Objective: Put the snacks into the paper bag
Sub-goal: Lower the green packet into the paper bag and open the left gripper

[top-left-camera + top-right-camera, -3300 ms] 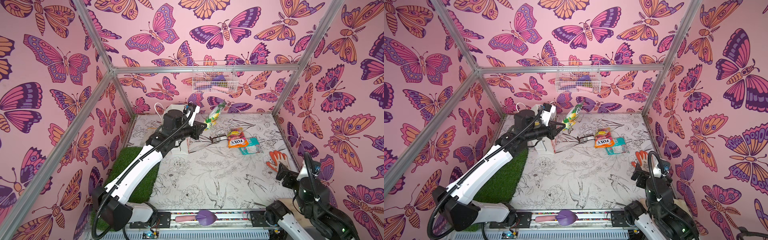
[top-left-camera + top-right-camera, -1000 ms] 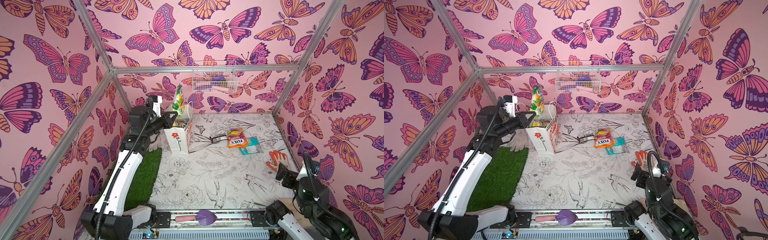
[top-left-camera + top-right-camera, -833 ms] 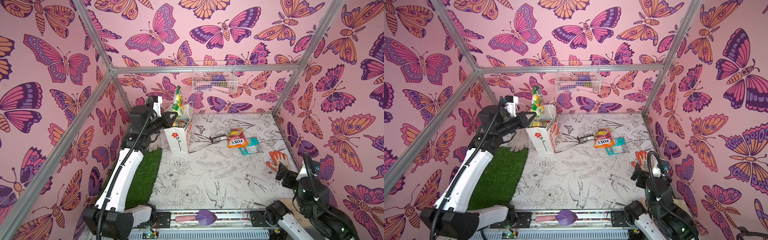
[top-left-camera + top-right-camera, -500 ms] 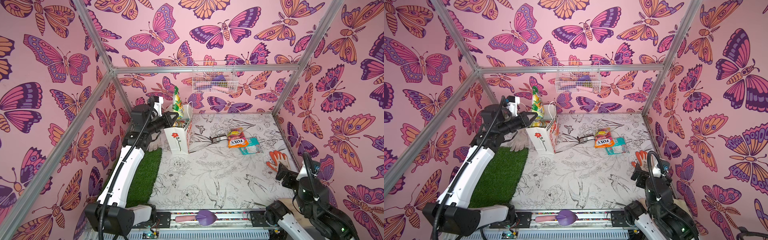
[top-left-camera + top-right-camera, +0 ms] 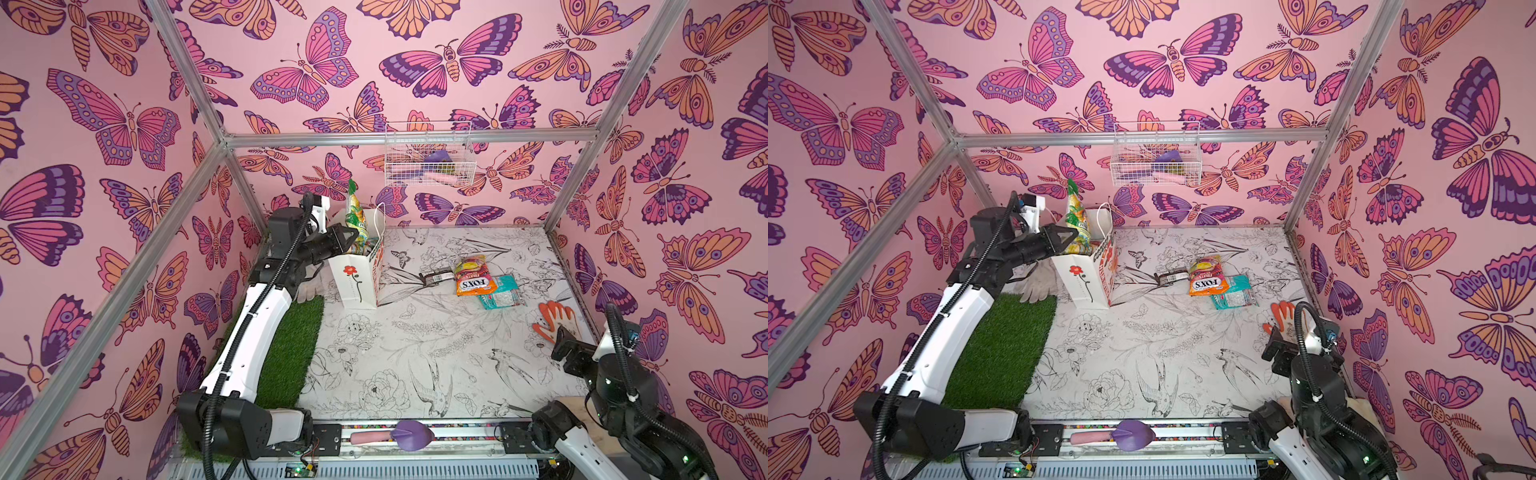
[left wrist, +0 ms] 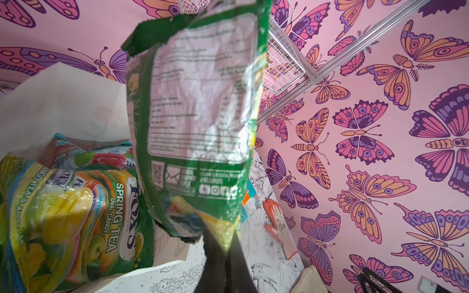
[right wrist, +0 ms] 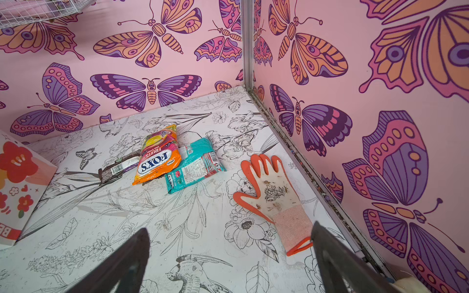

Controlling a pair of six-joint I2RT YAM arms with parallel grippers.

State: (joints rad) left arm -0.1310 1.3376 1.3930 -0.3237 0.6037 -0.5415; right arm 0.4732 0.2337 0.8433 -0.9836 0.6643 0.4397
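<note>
My left gripper (image 5: 352, 242) (image 5: 1072, 241) (image 6: 223, 243) is shut on the lower edge of the yellow-green bag (image 5: 356, 212) (image 5: 1077, 216) (image 6: 203, 114), which stands upright over the open mouth of the paper bag (image 5: 353, 286) (image 5: 1080, 286) (image 6: 63, 101). Other snacks (image 6: 76, 215) lie inside it. An orange FOX'S bag (image 5: 473, 278) (image 7: 157, 157), a teal packet (image 5: 500, 293) (image 7: 195, 170) and a dark brown bar (image 5: 436, 276) (image 7: 119, 167) lie together on the table at back right. My right gripper (image 5: 563, 347) (image 7: 229, 228) hovers open and empty near the front right.
An orange glove (image 5: 557, 320) (image 7: 271, 192) lies by the right wall, just beyond my right gripper. A white glove (image 5: 307, 286) and a green grass mat (image 5: 286, 357) sit left of the paper bag. A white wire basket (image 5: 428, 160) hangs on the back wall.
My left arm swung the yellow-green bag from the table's middle to the paper bag; over the last second it shifted only slightly above the mouth. The right arm stayed still.
</note>
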